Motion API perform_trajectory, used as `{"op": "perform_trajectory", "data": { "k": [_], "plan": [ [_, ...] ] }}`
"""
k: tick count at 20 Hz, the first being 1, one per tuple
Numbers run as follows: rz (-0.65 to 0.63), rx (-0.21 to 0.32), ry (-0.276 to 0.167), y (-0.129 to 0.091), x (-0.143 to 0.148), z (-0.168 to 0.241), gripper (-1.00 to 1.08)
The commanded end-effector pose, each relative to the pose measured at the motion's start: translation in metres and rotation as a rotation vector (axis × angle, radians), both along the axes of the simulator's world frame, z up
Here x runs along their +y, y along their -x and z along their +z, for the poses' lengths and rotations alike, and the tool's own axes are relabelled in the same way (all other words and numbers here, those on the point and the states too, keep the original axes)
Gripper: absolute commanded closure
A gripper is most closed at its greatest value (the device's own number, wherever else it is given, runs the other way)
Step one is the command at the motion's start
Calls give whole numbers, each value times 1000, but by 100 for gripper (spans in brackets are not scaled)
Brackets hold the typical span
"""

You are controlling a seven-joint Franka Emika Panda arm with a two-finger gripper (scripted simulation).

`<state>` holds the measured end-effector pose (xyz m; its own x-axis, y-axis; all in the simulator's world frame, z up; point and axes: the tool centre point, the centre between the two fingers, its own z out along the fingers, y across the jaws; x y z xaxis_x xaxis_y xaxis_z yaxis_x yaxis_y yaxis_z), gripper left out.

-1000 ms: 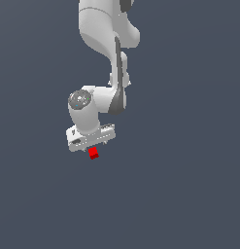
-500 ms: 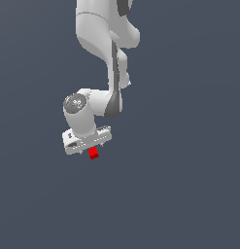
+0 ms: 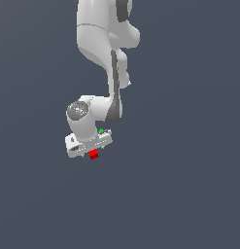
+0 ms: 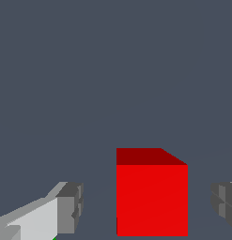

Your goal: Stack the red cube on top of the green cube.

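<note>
The red cube (image 3: 94, 154) lies on the dark floor, just under the white hand. In the wrist view the red cube (image 4: 151, 197) stands between the two grey fingertips (image 4: 70, 208), with a gap on each side. My gripper (image 3: 93, 150) (image 4: 146, 206) is open around it and touches neither face. A small sliver of the green cube (image 3: 100, 131) peeks out behind the hand, close to the red one; most of it is hidden by the hand.
The white arm (image 3: 104, 44) comes down from the top of the exterior view. Only flat dark grey floor (image 3: 189, 194) shows around the cubes.
The hand has sunk lower over the red cube, with the wrist shifting slightly sideways and back. The red cube has stayed where it was.
</note>
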<state>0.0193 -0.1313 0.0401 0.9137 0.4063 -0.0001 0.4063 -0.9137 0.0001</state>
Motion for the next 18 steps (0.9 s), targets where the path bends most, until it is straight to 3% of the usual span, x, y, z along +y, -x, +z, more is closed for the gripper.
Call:
{"op": "perform_trajectory", "data": {
  "k": [1,7,8,18],
  "plan": [
    [1,0,0,0,0,-12,-92],
    [1,0,0,-1,0,-20,-92],
    [1,0,0,-1,0,-20,108],
    [1,0,0,-1,0,-20,108]
  ]
}}
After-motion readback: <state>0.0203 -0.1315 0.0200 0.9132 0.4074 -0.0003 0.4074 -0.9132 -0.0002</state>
